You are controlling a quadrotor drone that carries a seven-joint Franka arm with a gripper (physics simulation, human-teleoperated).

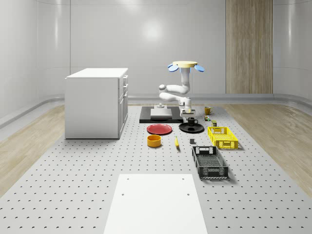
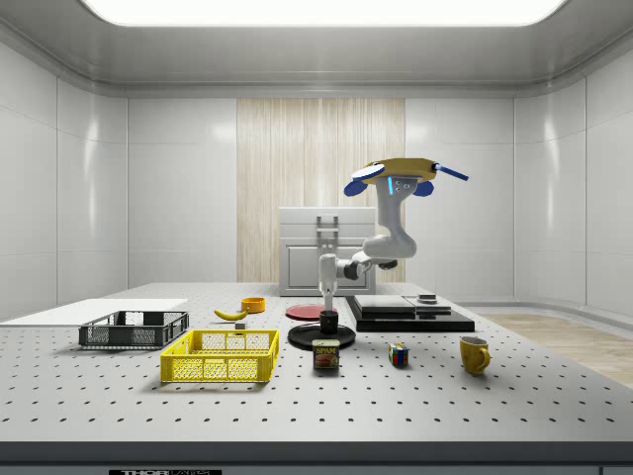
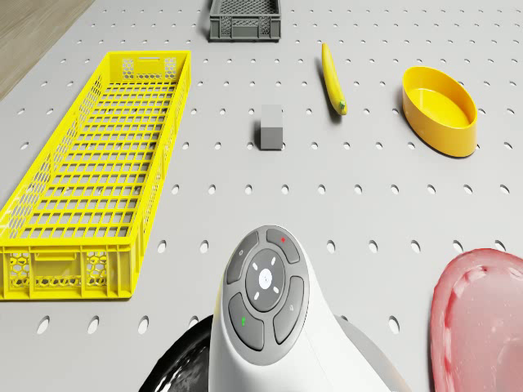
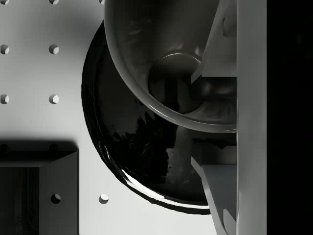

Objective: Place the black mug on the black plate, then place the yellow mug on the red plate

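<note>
The black mug [image 1: 192, 121] stands upright on the black plate [image 1: 197, 128]; in the side view the mug [image 2: 327, 320] sits on the plate [image 2: 307, 339]. My gripper [image 1: 188, 115] hangs straight down over the mug. In the wrist view the gripper [image 4: 195, 120] is open and straddles the mug's wall [image 4: 146, 98], one finger inside the cup and one outside. The yellow mug [image 1: 207, 110] stands apart, nearer the camera in the side view [image 2: 474, 354]. The red plate [image 1: 159, 129] lies bare beside the black plate. The drone [image 1: 184, 64] hovers above the back of the table.
A yellow bowl [image 1: 154, 141], banana [image 1: 176, 142] and small grey block [image 3: 271, 126] lie in front of the plates. A yellow crate [image 1: 223, 137] and black crate [image 1: 209, 162] stand at the right. A white cabinet [image 1: 96, 102] is on the left, a black platform [image 1: 158, 117] behind.
</note>
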